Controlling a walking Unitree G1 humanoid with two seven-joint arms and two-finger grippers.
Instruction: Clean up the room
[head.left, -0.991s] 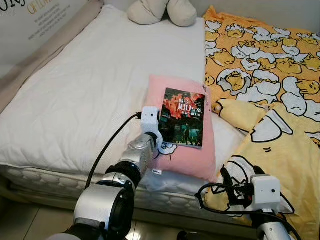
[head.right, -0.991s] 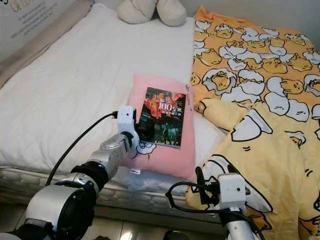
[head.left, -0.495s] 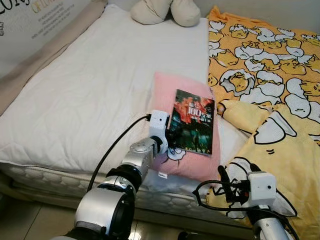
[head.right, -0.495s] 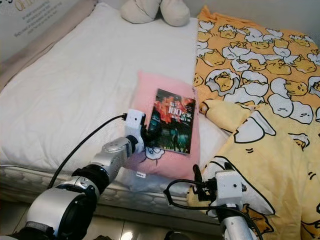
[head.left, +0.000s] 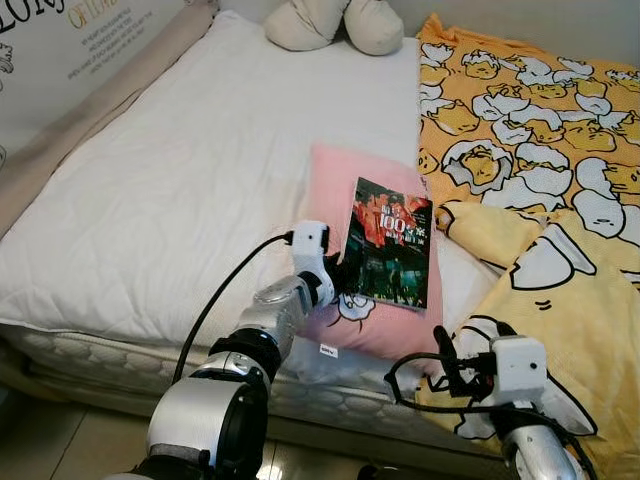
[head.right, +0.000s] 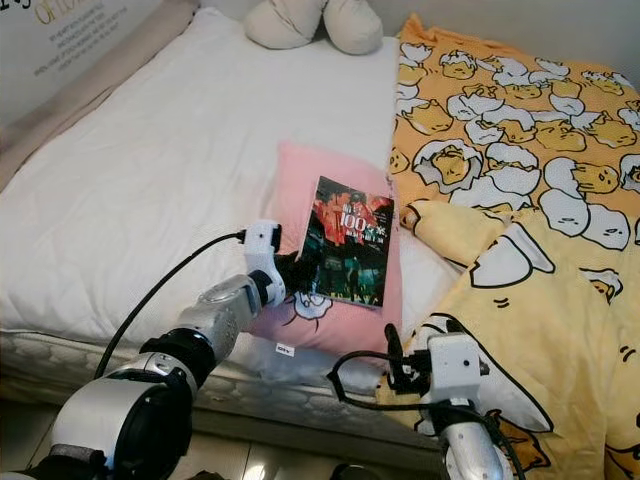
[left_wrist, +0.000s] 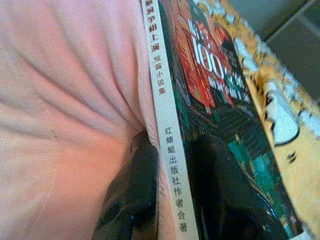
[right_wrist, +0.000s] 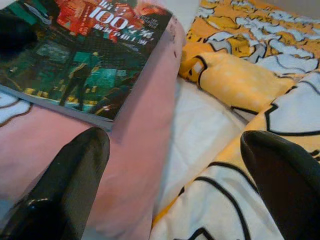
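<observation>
A paperback book with a dark red and green cover lies on a pink pillow near the bed's front edge. Its spine side is tilted up off the pillow. My left gripper is shut on the book at the spine. In the left wrist view one finger sits under the book against the pillow and the other presses on the cover. My right gripper is open, low at the bed's front edge, between the pillow's corner and the yellow blanket.
The yellow duck-print blanket covers the bed's right half and hangs over the front edge. A white mattress pad spreads to the left. A beige plush toy lies at the far end. A lettered wall panel runs along the left.
The left gripper has shut on the book's spine edge and raised it, so the book now tilts instead of lying flat. The camera has shifted slightly. The right gripper stays about where it was.
</observation>
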